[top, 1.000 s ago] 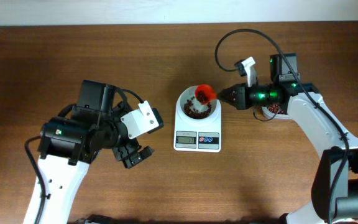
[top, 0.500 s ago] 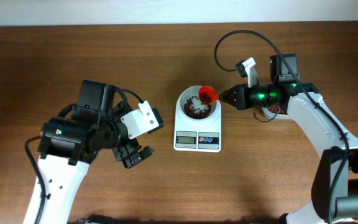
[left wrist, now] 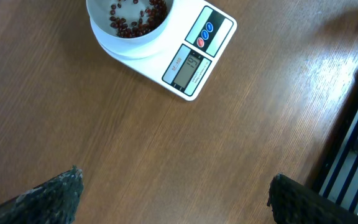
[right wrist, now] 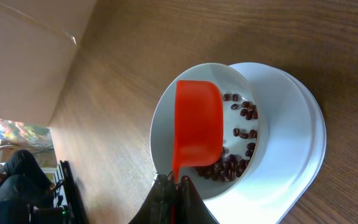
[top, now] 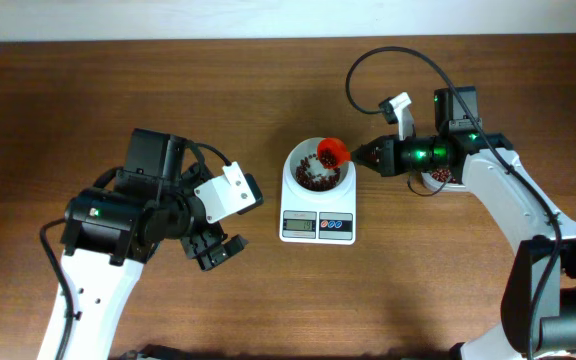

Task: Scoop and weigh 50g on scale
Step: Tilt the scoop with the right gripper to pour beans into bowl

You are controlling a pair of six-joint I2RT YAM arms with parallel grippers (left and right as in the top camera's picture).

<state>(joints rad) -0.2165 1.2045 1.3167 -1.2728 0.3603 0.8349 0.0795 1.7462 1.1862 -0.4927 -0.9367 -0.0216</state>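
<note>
Well left of the scale (top: pixel 317 227), the left end effector (top: pixel 215 250) hangs over the table (top: pixel 118 90) with its fingers spread wide and nothing between them, just as it was a second ago. On the scale's platform sits the white bowl (top: pixel 291 166), with a loose heap of dark beans (top: pixel 313 179) in its bottom. Over the bowl's right rim the orange scoop (top: pixel 332 152) is tilted, its handle pinched in the fully closed right end effector (top: pixel 361 154). Since a second ago the scoop has hardly moved. Beans still show in it, so this pour is not finished. The display reads about 19, but whether the target weight is reached cannot be told. Right of the scale, the tub (top: pixel 438 178) lies partly hidden under the right arm
</note>
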